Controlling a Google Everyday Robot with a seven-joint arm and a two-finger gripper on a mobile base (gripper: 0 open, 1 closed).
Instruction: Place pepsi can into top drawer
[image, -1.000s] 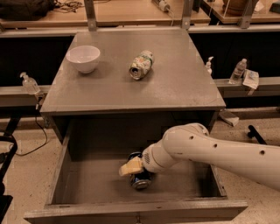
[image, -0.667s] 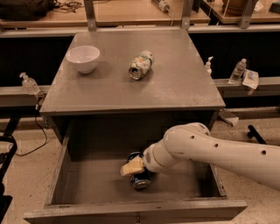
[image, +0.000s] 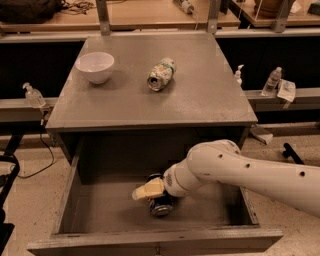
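Observation:
The top drawer (image: 65, 210) of the grey cabinet stands pulled open toward me. My gripper (image: 149, 192) is down inside it, at the middle of the drawer floor, reached in from the right on the white arm (image: 240, 170). The pepsi can (image: 161, 205) is dark with a silver end facing me. It lies on its side on the drawer floor, directly under and against the gripper. Part of the can is hidden behind the gripper and wrist.
On the cabinet top (image: 200, 100) sit a white bowl (image: 95, 66) at the back left and a pale green-and-white can (image: 161, 74) lying on its side. The drawer's front panel (image: 150, 244) is nearest me. Small bottles (image: 273, 80) stand on side ledges.

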